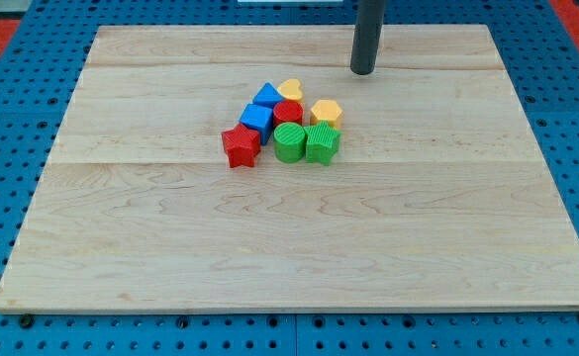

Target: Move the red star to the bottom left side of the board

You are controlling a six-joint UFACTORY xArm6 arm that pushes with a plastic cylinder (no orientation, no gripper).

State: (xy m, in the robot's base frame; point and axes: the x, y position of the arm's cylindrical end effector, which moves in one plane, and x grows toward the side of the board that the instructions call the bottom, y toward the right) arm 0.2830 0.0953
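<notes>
Pushing step pending | my tip (pixel 363 71) has no hand, nothing grasped | red star (pixel 241 145) lies below-left of it, touching 1 blue block (pixel 256 120) | contact advised from star's upper-right, cluster skirted, toward worktop (pixel 121 277) bottom-left.

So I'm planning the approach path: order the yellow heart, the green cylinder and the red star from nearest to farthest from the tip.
Measured from my tip, near the view's top:
1. Yellow heart, at the cluster's top, nearest.
2. Green cylinder, at the cluster's bottom edge, farther.
3. Red star, at the cluster's left end, farthest.
</notes>
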